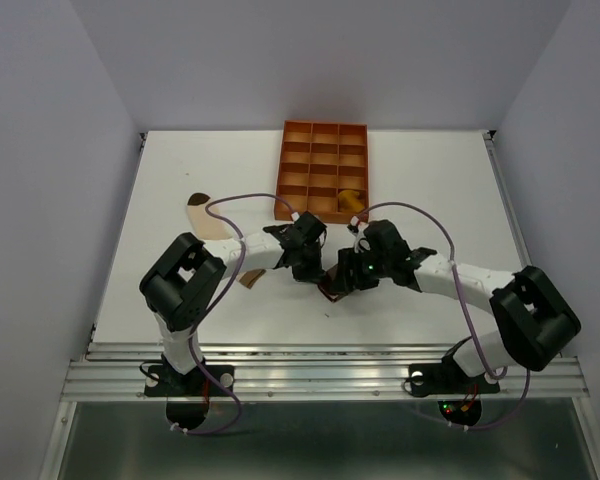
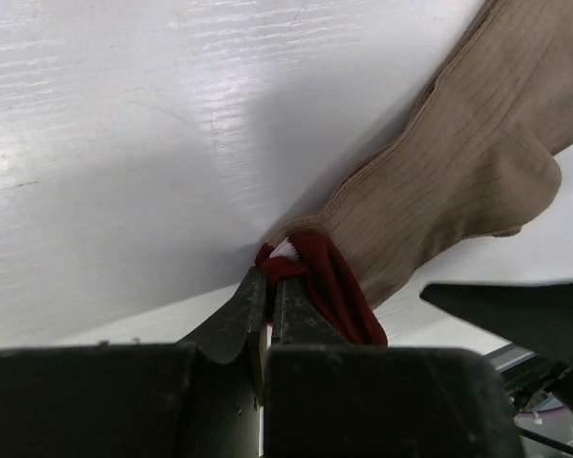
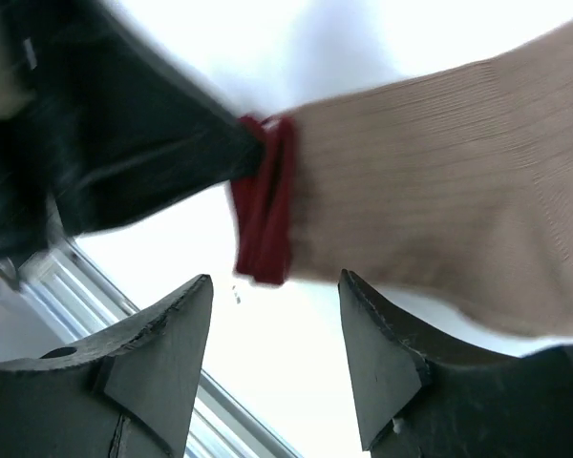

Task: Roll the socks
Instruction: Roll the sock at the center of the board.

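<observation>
A taupe-brown sock (image 2: 458, 181) lies on the white table, its dark red cuff (image 2: 334, 286) bunched at the near end. My left gripper (image 2: 269, 277) is shut on that cuff; in the right wrist view it shows as a dark shape (image 3: 153, 143) pinching the cuff (image 3: 263, 219). My right gripper (image 3: 277, 286) stands open just short of the cuff, nothing between its fingers. From above, both grippers meet over this sock (image 1: 330, 292) at the table's middle. A mustard-yellow sock (image 1: 352, 200) sits rolled in a tray compartment. A cream and tan sock (image 1: 204, 214) lies flat at the left.
The orange gridded tray (image 1: 298, 160) stands at the back centre. A brown bit of fabric (image 1: 250, 280) shows beside the left arm. The table's front rail (image 1: 330, 350) runs a little way in front of the grippers.
</observation>
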